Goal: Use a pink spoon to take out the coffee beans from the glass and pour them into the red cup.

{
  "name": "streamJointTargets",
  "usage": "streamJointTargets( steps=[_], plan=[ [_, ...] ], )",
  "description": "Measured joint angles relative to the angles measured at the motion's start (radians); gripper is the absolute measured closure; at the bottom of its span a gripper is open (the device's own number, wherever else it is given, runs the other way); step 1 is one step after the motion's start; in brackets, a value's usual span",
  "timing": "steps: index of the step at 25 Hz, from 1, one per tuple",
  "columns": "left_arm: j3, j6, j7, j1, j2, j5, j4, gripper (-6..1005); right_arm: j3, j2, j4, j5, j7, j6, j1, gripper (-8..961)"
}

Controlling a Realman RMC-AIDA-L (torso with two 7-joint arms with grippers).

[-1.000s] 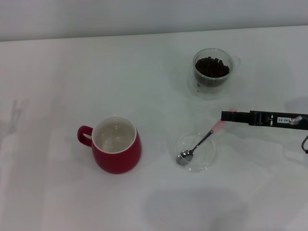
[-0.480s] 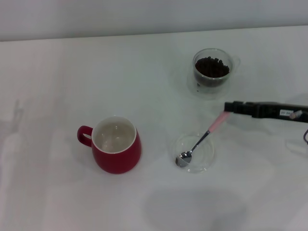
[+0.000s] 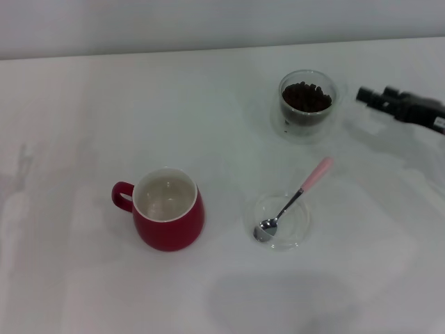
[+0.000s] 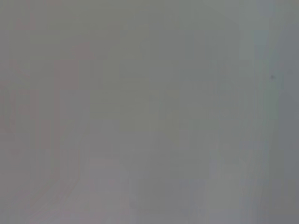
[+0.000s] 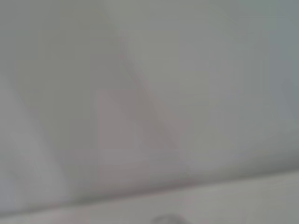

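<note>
The pink spoon (image 3: pixel 299 192) lies with its metal bowl in a flat clear glass dish (image 3: pixel 300 224) and its pink handle resting up over the rim toward the back right. Nothing holds it. The glass (image 3: pixel 306 106) stands upright at the back with coffee beans (image 3: pixel 306 96) heaped inside. The red cup (image 3: pixel 167 209) stands at the front left, its white inside empty and its handle to the left. My right gripper (image 3: pixel 364 95) is raised at the right edge, just right of the glass, well away from the spoon. My left gripper is out of view.
The white table (image 3: pixel 104 104) ends at a pale wall at the back. Both wrist views show only blurred grey surface.
My right gripper was at the tip of the spoon's pink handle. It has moved back and to the right, to beside the glass. The spoon stays in the dish.
</note>
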Motion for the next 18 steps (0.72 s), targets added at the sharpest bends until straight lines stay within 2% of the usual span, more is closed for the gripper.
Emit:
streamJointTargets(
  steps=[3, 7, 11, 14, 18],
  plan=[
    [-0.002, -0.002, 0.0, -0.004, 0.0, -0.001, 0.0, 199, 0.066, 0.008, 0.043, 0.068, -0.131, -0.011, -0.003, 88],
    [-0.002, -0.011, 0.0, -0.009, 0.0, -0.006, -0.002, 199, 0.079, 0.008, 0.131, 0.262, -0.396, -0.025, -0.012, 89],
    [-0.002, -0.012, 0.0, -0.015, 0.002, -0.007, -0.003, 198, 0.08, 0.012, 0.284, 0.516, -0.854, -0.083, 0.0, 90],
    [-0.002, -0.012, 0.0, -0.021, 0.002, -0.007, -0.005, 198, 0.081, 0.015, 0.382, 0.664, -1.126, -0.132, 0.021, 90],
    [-0.002, -0.015, 0.001, -0.028, 0.002, -0.007, -0.009, 198, 0.081, 0.018, 0.451, 0.763, -1.302, -0.171, 0.042, 91]
  ],
)
